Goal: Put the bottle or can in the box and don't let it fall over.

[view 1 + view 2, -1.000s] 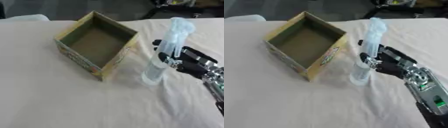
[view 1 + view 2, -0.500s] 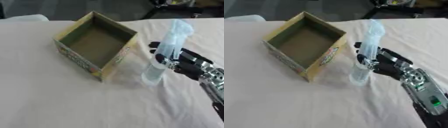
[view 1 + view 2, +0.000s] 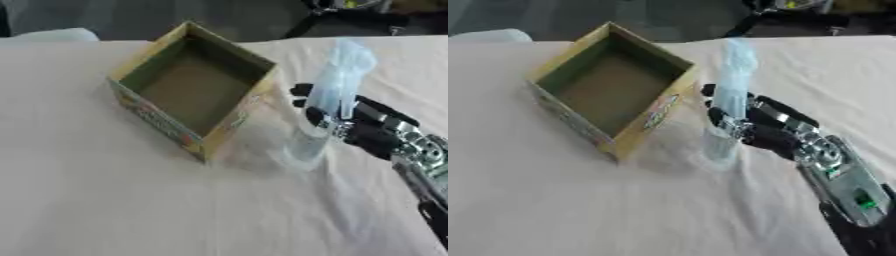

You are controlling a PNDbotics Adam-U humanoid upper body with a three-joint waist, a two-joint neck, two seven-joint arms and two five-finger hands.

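While an open cardboard box sits at about ten o'clock on the cloth-covered table, a clear plastic bottle stands just beside its right-hand corner, outside it and leaning slightly toward one o'clock. Reaching in from four o'clock, the robot's right hand has its fingers open round the bottle's middle, not clasping it. Its base appears to rest on the cloth, though that contact is unclear.
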